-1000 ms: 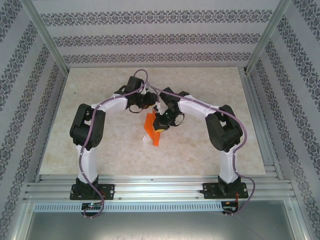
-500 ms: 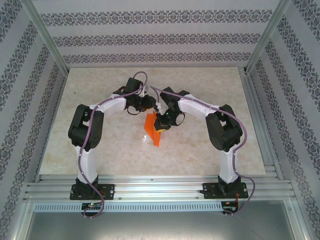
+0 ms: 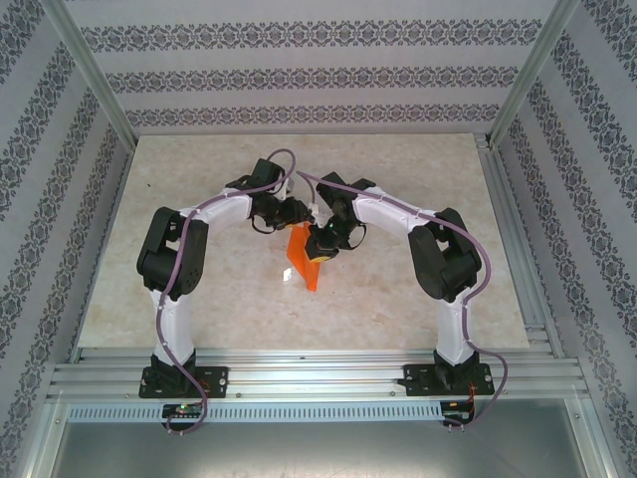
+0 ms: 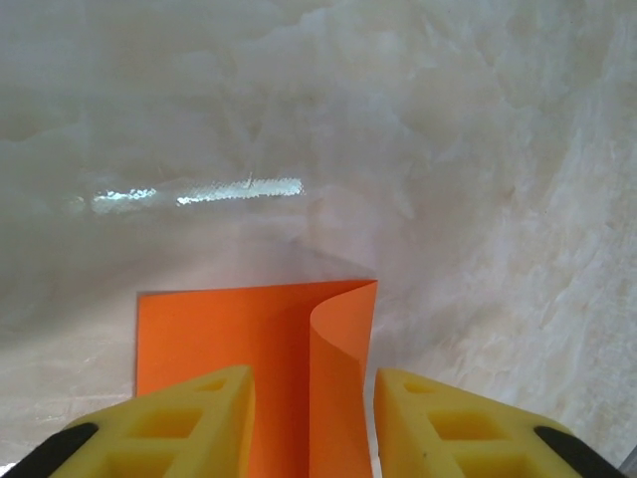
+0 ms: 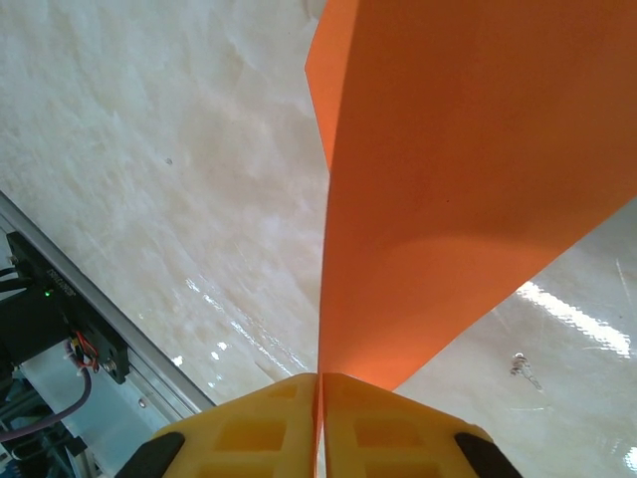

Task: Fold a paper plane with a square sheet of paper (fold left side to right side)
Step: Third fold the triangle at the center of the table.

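The square sheet of paper [image 3: 304,261] is bright orange and hangs lifted over the middle of the table, bent loosely over on itself. My right gripper [image 3: 320,244] is shut on its upper edge; in the right wrist view the sheet [image 5: 448,179] fans out from between the closed yellow pads [image 5: 320,383]. My left gripper [image 3: 297,213] sits just left of the right one. In the left wrist view its jaws [image 4: 314,378] stand open on either side of the sheet's curled edge [image 4: 343,339], and the right pad is apart from the paper. A paper plane is out of view.
The marble tabletop [image 3: 199,279] stretches on all sides under the paper. Aluminium rails [image 3: 318,378] run along the near edge, and another rail [image 3: 513,239] runs along the right. Patterned walls close in the back and sides. A small speck [image 5: 520,366] lies on the table.
My left gripper has edged down and toward the near edge, closer to the paper and the right gripper. The paper and the right arm have hardly moved.
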You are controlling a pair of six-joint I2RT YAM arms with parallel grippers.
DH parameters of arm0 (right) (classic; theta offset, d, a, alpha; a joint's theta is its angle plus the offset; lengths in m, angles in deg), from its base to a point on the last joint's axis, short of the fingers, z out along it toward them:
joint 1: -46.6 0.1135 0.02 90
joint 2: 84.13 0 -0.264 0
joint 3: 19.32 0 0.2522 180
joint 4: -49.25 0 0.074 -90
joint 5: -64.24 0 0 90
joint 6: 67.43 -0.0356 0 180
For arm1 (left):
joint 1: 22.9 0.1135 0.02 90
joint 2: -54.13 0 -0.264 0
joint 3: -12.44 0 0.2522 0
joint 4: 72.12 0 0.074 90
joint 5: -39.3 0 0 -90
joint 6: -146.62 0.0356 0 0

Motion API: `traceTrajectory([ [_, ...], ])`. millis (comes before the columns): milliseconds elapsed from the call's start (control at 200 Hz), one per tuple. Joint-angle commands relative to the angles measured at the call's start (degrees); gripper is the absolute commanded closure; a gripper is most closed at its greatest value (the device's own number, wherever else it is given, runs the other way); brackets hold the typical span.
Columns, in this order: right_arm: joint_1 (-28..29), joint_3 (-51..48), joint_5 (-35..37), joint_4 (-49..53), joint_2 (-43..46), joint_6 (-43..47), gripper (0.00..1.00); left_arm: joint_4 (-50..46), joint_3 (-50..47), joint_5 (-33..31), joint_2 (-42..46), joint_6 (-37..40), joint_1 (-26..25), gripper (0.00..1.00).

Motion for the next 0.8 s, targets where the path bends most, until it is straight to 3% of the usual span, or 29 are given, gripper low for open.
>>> traceTrajectory([
  [0,0.67,1.67,0.60,0.38,-0.91,0.92,0.87,0.93,-0.99,2.76,-1.12,0.46,-0.13,0.70],
  [90,0.96,2.07,0.84,0.89,-0.83,1.09,0.84,0.29,-0.95,2.02,-0.94,0.62,-0.14,0.76],
  [370,2.37,1.31,2.73,2.80,0.48,1.71,0.80,0.27,-0.88,-0.27,-1.19,-0.08,-0.15,0.83],
  [799,3.64,-3.77,4.17,2.40,6.67,0.31,0.77,0.00,-0.30,-1.16,-2.24,-0.23,-0.10,0.83],
])
